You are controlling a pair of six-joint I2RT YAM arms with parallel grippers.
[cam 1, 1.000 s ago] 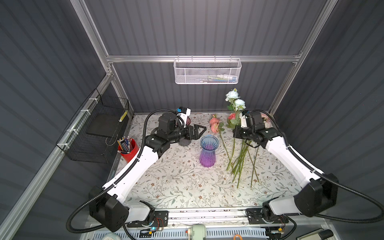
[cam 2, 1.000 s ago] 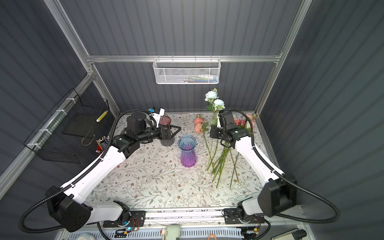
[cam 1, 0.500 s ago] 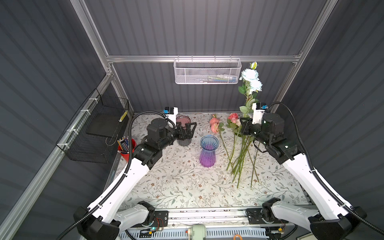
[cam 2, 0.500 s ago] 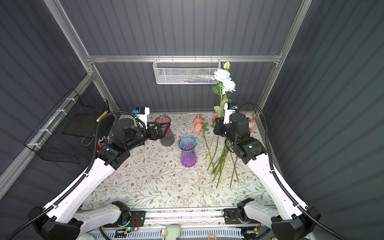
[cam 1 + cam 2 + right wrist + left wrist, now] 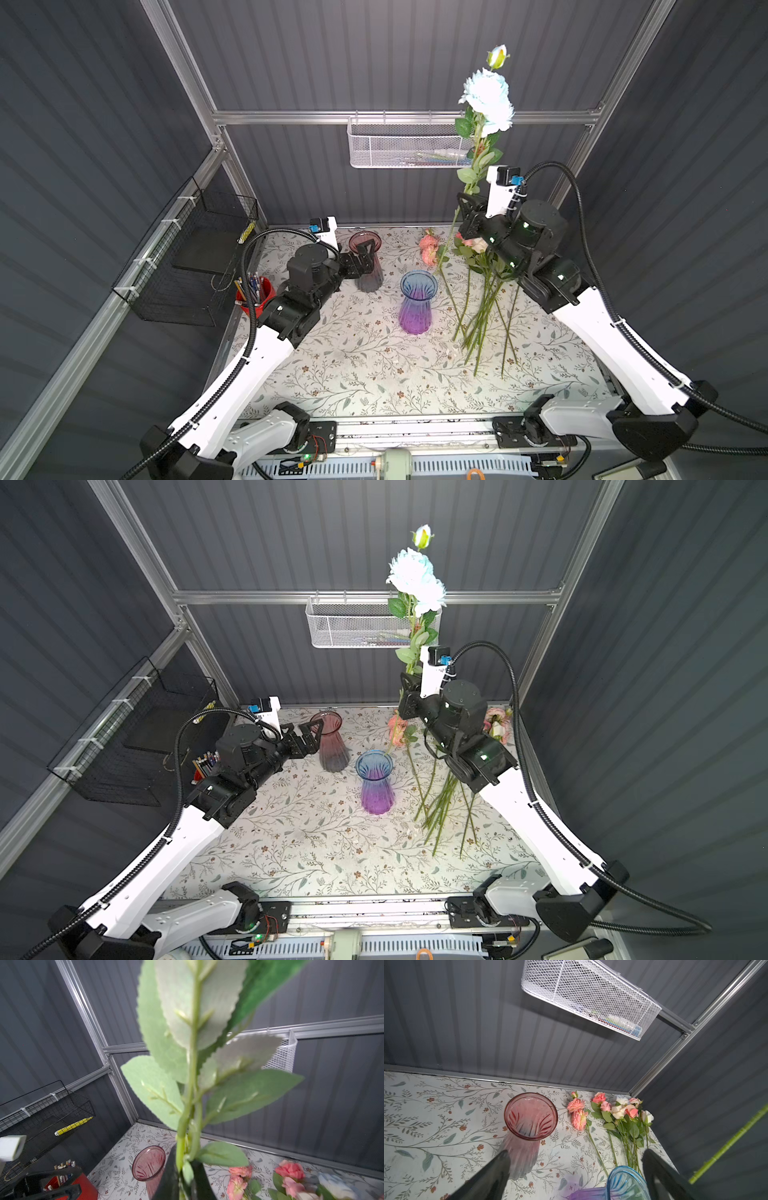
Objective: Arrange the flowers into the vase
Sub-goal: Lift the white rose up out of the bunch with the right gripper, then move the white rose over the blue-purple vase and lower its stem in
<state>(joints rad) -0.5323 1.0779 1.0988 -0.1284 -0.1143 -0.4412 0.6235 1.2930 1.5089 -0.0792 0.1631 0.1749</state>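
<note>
My right gripper is shut on the green stem of a tall pale blue rose, held upright high over the table. In the right wrist view its leaves fill the frame above the gripper. The stem's lower end hangs just behind the right rim of the blue-and-purple vase. The other flowers lie on the table to the right. My left gripper is open and empty beside the pink vase.
A white mesh basket hangs on the back wall, close behind the raised rose. A black wire basket is on the left wall, with a red cup of pens below it. The table has a floral cloth.
My right arm has lifted the pale blue rose much higher, its stem end now off the table. My left arm has drawn back to the left, gripper still open.
</note>
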